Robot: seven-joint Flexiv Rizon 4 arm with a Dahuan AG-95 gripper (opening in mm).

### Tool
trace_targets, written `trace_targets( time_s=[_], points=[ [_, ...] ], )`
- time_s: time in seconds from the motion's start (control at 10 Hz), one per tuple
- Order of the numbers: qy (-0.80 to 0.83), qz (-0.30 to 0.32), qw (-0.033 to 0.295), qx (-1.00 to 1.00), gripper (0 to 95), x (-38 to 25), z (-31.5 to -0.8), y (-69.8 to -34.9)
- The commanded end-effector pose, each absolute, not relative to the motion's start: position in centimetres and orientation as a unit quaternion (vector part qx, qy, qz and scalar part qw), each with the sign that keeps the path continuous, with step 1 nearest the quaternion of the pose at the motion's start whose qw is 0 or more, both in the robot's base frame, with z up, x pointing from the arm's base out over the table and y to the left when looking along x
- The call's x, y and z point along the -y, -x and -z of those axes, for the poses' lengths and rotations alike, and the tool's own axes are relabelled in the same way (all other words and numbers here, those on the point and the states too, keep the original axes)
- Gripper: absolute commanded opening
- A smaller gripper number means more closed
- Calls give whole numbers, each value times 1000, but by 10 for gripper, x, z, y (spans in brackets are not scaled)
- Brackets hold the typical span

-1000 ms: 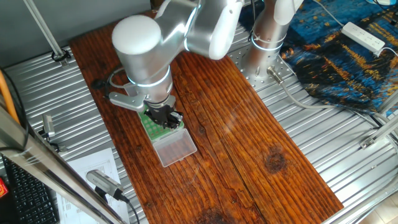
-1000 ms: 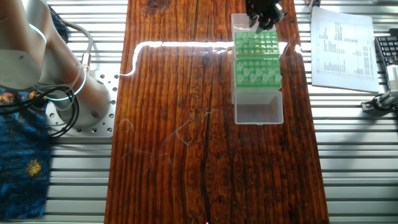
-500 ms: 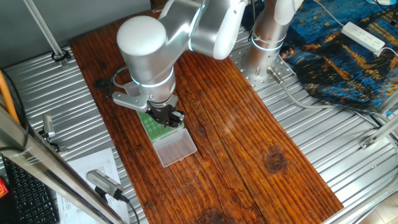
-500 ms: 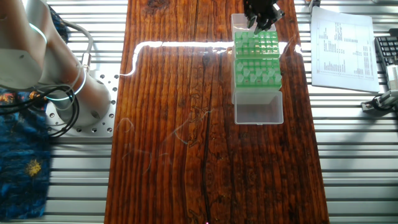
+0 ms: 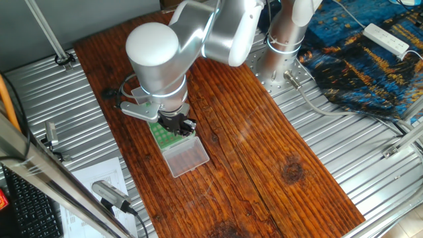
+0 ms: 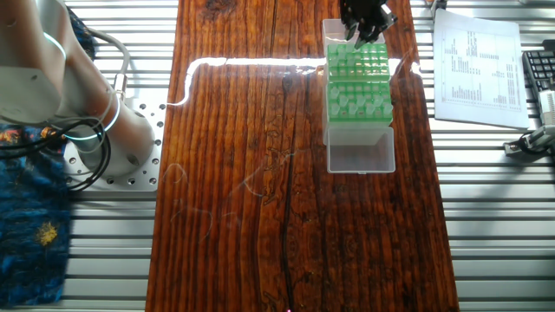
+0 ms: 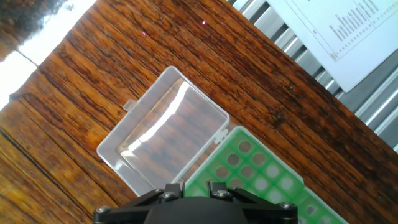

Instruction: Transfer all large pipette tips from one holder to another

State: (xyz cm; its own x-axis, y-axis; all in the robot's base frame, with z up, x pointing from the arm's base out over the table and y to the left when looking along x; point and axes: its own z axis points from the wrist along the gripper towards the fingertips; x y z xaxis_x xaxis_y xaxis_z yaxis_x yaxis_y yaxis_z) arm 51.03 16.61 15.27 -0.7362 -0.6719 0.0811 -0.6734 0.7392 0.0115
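The large pipette tips (image 6: pixel 358 94) are seated in a green rack (image 7: pixel 261 180) beside its open clear lid (image 7: pixel 163 139). They are judged light, thin-walled and slippery; 1 is best taken at its wide collar. The gripper (image 6: pixel 363 28) hovers above; finger spacing cannot be told.

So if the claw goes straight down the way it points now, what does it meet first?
Most likely the green rack, near the end by the open clear lid. The claw hangs just above that end. Its fingertips are hidden, so whether it first meets a tip or a bare hole is unclear.
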Motion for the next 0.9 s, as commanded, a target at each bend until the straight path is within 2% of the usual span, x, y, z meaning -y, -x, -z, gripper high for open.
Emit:
trace_targets(
  time_s=[0.1, 0.9],
  points=[
    [-361, -11, 40, 932, 190, -166, -152, -510],
    [-360, -13, 36, 932, 190, -161, -150, -510]
  ],
)
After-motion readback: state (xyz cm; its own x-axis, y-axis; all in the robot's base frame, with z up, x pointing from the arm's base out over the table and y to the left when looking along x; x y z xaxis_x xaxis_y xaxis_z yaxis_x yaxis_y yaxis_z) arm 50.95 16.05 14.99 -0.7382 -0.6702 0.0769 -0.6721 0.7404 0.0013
